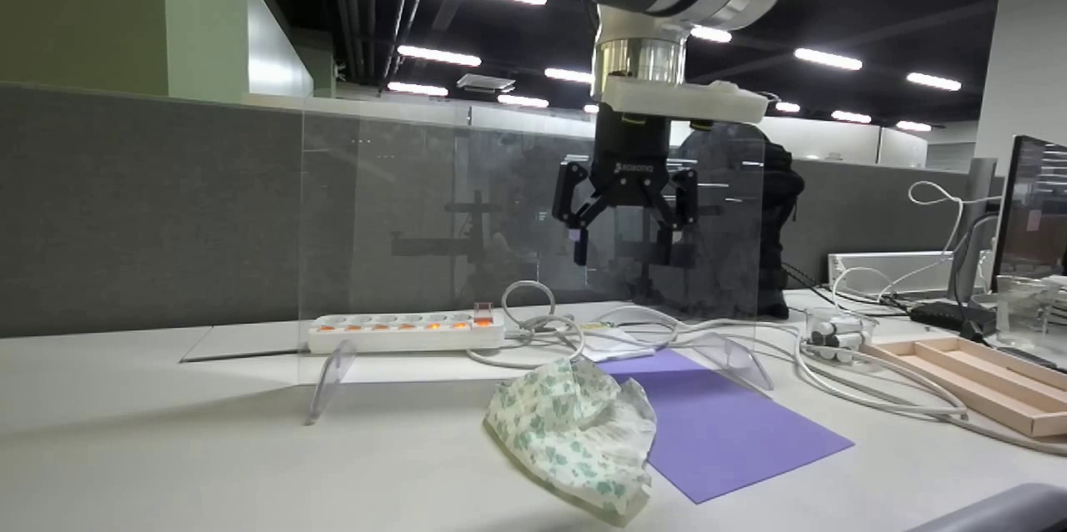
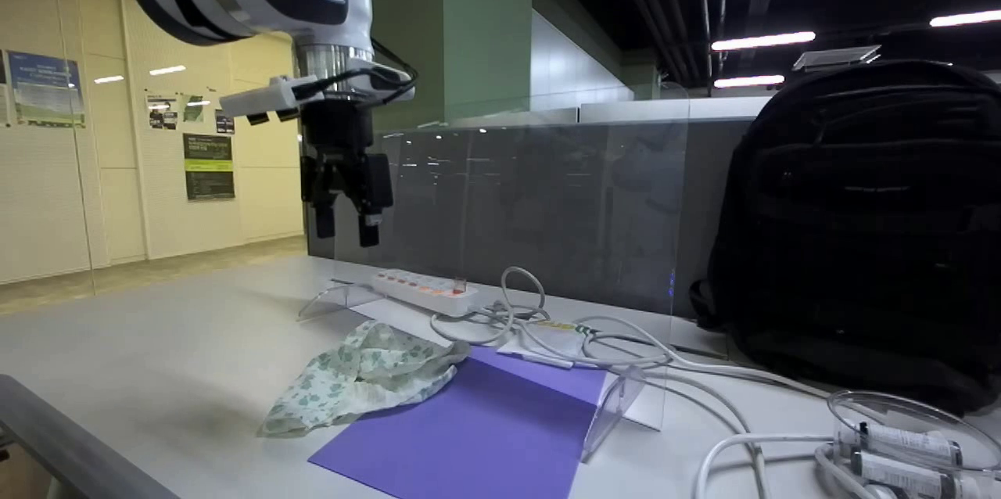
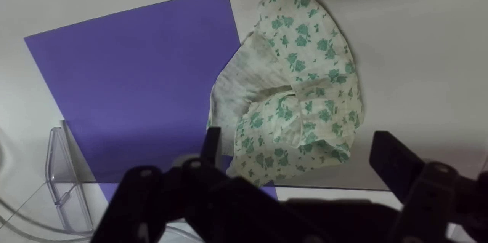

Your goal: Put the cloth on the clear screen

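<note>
Hiding purple sheet (image 3: 152, 83) partly: cloth (image 3: 320, 87) | clear screen (image 1: 500, 219): faint | hand (image 1: 623, 253): spread

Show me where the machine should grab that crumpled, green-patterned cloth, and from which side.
Probably by the bunched folds near the middle of the cloth, straight down from above. They stand up in ridges, giving the open gripper something to pinch. The gripper points downward, and the clear screen stands close to one edge, so coming from that side looks awkward.
</note>
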Robot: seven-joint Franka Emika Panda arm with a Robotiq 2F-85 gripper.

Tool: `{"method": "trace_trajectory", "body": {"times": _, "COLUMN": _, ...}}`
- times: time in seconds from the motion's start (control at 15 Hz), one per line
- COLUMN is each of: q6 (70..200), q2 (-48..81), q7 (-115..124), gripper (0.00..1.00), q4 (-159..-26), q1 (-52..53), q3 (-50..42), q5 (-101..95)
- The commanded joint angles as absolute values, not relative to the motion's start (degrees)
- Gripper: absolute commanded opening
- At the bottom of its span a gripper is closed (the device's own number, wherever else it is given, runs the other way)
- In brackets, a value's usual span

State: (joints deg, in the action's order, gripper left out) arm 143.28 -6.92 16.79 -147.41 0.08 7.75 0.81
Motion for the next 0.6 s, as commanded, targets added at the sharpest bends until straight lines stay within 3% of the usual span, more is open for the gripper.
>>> {"method": "trace_trajectory", "body": {"times": 0.0, "q6": 149.5, "q2": -0.8, "q7": 20.6, "gripper": 1.00, "q4": -145.8, "q1": 0.4, "q3": 7.1, "q5": -3.5}}
{"method": "trace_trajectory", "body": {"times": 0.53, "q6": 158.0, "q2": 10.7, "q7": 25.3, "gripper": 1.00, "q4": -142.0, "q1": 3.7, "q3": 2.5, "q5": -10.5}}
